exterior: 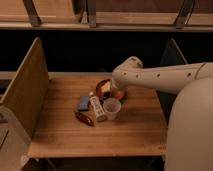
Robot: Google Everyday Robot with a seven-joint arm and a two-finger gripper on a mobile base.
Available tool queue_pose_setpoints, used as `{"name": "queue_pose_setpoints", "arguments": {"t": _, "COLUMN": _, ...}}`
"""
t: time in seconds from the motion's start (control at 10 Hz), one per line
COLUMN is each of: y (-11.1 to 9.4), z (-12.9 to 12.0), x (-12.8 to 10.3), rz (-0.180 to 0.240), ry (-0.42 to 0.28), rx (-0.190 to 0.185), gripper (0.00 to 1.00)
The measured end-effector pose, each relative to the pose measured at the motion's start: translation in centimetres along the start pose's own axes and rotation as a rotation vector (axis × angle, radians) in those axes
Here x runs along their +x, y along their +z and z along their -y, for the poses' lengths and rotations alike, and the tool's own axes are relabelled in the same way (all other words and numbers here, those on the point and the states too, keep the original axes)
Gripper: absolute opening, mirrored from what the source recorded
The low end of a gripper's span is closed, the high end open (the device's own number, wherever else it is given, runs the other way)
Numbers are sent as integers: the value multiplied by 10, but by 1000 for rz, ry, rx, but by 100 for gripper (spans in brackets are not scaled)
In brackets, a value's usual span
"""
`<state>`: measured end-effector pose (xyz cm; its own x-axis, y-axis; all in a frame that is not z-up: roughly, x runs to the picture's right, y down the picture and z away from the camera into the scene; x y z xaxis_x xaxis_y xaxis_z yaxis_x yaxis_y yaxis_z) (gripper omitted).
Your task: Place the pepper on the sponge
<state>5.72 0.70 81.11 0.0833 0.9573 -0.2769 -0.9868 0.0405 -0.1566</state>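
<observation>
The pepper [84,118], dark red and slender, lies on the wooden table [130,130] just left of the white bottle's near end. The blue-grey sponge [83,103] lies flat a little behind it, left of the bottle and apart from the pepper. My gripper [119,93] hangs at the end of the white arm [160,76], down by the orange-brown bowl [104,88]. It is to the right of both the sponge and the pepper and touches neither.
A white bottle [97,108] lies between the sponge and a white cup [111,108]. Upright wooden panels [29,87] flank the table at left and right. The robot's white body [192,130] fills the lower right.
</observation>
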Motion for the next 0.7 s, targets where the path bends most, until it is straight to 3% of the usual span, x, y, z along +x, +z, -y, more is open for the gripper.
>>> {"name": "queue_pose_setpoints", "arguments": {"t": 0.7, "y": -1, "z": 0, "x": -1, "rz": 2, "ry": -9, "rx": 1, "gripper": 80}}
